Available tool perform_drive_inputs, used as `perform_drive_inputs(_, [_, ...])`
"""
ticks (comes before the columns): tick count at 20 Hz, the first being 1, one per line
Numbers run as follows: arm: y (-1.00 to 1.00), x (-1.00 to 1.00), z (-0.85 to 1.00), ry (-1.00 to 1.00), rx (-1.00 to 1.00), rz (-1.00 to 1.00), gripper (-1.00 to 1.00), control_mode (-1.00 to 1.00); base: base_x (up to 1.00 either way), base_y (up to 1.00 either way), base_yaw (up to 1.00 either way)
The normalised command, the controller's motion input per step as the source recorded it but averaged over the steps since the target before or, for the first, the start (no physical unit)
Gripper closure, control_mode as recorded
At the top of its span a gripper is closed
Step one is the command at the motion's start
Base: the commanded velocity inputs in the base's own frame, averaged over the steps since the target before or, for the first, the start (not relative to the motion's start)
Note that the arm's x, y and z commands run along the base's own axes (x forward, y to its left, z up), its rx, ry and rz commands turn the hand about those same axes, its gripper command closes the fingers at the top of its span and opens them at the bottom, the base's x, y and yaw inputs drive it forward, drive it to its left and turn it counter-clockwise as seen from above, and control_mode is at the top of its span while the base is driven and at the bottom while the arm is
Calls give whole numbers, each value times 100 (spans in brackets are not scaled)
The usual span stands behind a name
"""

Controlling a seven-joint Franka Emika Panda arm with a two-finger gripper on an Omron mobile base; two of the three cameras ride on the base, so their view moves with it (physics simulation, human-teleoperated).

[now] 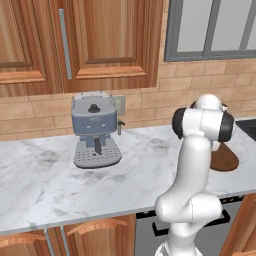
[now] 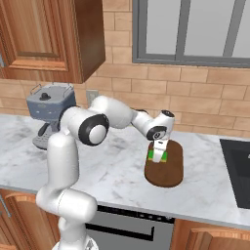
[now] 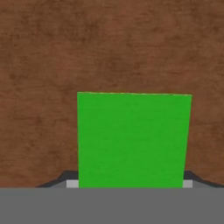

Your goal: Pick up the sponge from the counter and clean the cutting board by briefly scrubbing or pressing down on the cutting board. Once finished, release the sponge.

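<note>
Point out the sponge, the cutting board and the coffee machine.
sponge (image 3: 133,140), hand view, middle of green top.
cutting board (image 2: 168,175), right base view, bare near end.
coffee machine (image 1: 95,125), left base view, front panel.

Even, bright, rendered light everywhere; no glare. A soft shadow sits under the coffee machine (image 1: 96,131) on the counter (image 1: 45,185). Hand view looks slightly soft, coarse-textured.

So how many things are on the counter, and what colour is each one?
Green: 1, the sponge, lying on the board between the fingers of the gripper
Brown: 1, the cutting board
Blue-grey: 1, the coffee machine
Total: 3 things on the counter
</note>
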Motion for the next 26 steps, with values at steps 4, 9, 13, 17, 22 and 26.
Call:
perform_drive_inputs(4, [21, 86, -17, -3, 0, 7, 100, -100, 0, 0, 0])
perform_drive_inputs(9, [8, 76, -16, -2, 0, 5, 100, -100, 0, 0, 0])
perform_drive_inputs(13, [-1, 65, -16, -4, 0, 3, 100, -100, 0, 0, 0])
perform_drive_inputs(17, [-13, 59, -15, -6, 0, 1, 100, -100, 0, 0, 0])
perform_drive_inputs(22, [-48, 10, -17, -10, 0, 0, 100, -100, 0, 0, 0])
perform_drive_inputs(26, [-68, -38, -24, -20, 0, 0, 100, -100, 0, 0, 0])
